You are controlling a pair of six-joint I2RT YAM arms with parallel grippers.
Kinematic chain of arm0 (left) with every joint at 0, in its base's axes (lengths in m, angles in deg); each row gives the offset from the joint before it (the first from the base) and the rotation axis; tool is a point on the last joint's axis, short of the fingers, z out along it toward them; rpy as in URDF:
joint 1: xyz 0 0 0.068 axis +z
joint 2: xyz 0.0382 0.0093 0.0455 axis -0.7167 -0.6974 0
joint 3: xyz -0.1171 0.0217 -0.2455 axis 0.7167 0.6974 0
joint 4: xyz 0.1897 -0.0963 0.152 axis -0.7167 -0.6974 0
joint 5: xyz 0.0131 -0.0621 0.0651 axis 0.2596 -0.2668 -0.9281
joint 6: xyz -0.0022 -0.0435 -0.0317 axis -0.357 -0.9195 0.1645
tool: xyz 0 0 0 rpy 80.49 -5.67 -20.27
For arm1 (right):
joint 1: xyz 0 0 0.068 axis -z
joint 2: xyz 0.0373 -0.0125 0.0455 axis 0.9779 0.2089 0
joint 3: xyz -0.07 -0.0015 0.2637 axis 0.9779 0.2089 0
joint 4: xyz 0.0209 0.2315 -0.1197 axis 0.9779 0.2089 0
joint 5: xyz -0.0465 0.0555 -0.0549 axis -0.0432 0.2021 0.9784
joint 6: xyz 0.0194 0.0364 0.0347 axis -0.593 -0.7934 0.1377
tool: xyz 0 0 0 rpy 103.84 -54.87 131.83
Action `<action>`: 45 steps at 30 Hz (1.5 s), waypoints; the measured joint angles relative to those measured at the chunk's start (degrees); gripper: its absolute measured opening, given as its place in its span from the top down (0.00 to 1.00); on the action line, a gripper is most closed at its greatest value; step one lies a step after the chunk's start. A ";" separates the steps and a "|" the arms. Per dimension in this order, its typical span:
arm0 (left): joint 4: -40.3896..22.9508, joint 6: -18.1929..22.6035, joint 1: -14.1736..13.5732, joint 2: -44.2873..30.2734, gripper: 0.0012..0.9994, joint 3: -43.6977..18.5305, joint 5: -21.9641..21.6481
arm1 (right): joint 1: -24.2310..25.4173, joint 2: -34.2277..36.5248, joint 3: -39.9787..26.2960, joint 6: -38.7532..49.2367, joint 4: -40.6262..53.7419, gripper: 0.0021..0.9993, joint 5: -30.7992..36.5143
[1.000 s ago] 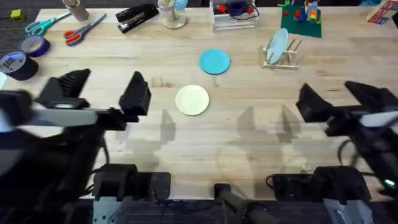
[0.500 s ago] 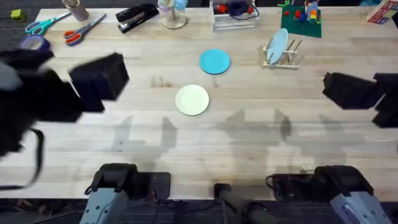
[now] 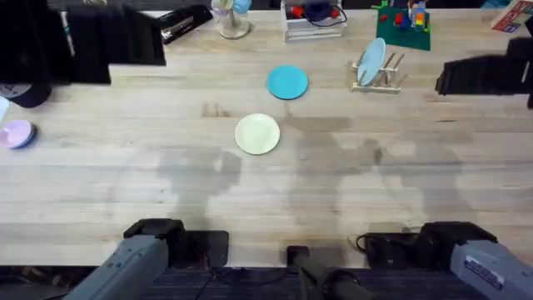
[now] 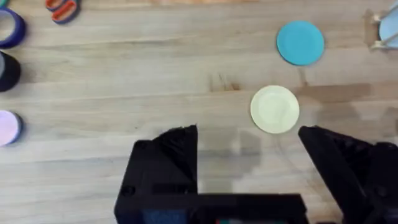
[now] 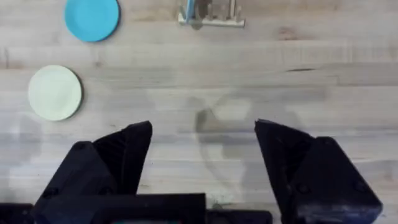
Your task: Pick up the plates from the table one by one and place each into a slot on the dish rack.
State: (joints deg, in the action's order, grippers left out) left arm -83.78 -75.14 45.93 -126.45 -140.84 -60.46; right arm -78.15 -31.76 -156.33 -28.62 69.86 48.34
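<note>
Table unchanged; both arms raised, pink disc uncovered.

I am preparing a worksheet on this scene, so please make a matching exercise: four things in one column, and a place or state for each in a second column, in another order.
Things:
1. cream plate
2. turquoise plate
3. pale blue plate
4. left tool

Places or states:
A. standing on edge in the dish rack
B. open, above the table
C. lying flat, nearest the table's middle
D. lying flat, between the cream plate and the table's far edge

Pairs: 1-C, 2-D, 3-A, 4-B
</note>
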 joint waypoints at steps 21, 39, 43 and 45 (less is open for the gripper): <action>-5.85 -0.23 0.00 -9.07 0.93 -3.53 1.67 | 0.00 10.49 -6.69 0.02 4.04 0.01 0.00; -7.22 -0.36 0.00 -9.14 0.96 -3.53 14.23 | 0.00 10.48 -6.69 0.02 3.18 0.00 0.00; -7.26 0.04 0.00 -9.74 0.96 -3.53 18.10 | 0.00 10.49 -6.69 0.02 2.47 0.00 0.02; -7.41 0.27 0.00 -10.23 0.96 -3.41 19.33 | 0.00 10.49 -6.69 0.02 2.48 0.00 0.00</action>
State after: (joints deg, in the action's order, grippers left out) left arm -91.20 -74.87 45.93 -136.68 -144.25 -41.13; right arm -78.15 -21.27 -163.01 -28.60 72.34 48.34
